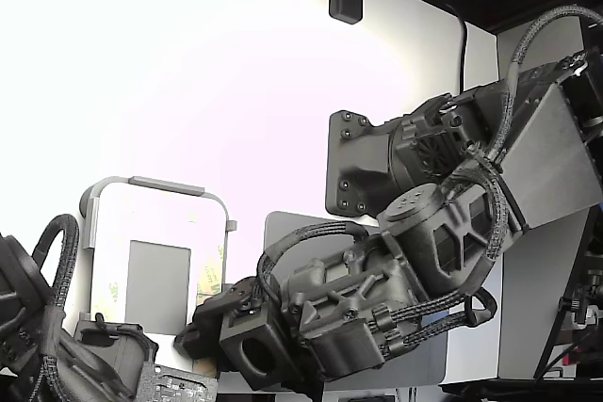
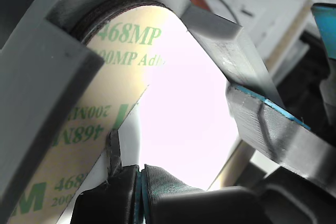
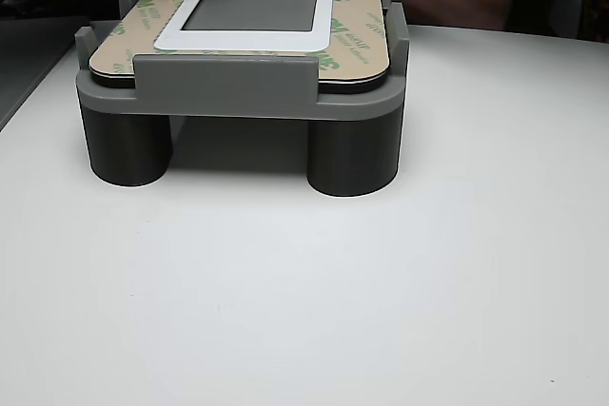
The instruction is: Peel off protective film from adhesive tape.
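A grey fixture [image 3: 224,83] on four round legs stands on the white desk [image 3: 381,292] and cradles a flat white panel [image 3: 249,37] with a dark grey rectangular patch [image 3: 252,5] in its middle. The pale-yellow protective film [image 3: 354,24], printed with green marks, lies in strips along the panel's edges, inside the fixture's raised lips.

In the exterior view the black arm [image 1: 443,223], wrapped in braided cable, reaches down from the exterior view's right to the near edge of the fixture [image 1: 155,197], where the panel [image 1: 151,223] and its grey patch [image 1: 157,286] show.

The wrist view sits right over a rounded corner of the fixture [image 2: 47,82]. The film [image 2: 100,98] fills that corner, its green lettering reading partly as "468MP" and "200MP". The claw [image 2: 140,174] is at the film's inner edge beside the bright white panel surface [image 2: 184,124]; its dark fingertips [image 2: 116,153] stand nearly closed together, and whether they actually pinch the film's edge I cannot tell.
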### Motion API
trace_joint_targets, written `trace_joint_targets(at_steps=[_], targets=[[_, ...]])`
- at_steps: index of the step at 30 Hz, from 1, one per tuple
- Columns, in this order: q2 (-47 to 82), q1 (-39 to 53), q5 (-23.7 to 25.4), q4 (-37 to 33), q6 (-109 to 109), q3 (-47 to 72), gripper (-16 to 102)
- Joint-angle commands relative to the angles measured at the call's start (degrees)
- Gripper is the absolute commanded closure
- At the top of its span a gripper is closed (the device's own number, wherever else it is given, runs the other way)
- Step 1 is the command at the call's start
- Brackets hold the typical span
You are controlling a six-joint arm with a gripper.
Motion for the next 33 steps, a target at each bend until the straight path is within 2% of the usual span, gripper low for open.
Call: trace_joint_targets(at_steps=[1, 33], targets=[[1.2, -0.4, 0.1, 0.4, -0.4, -2.1, 96], [0.1, -1.6, -1.0, 0.6, -1.7, -3.2, 96]])
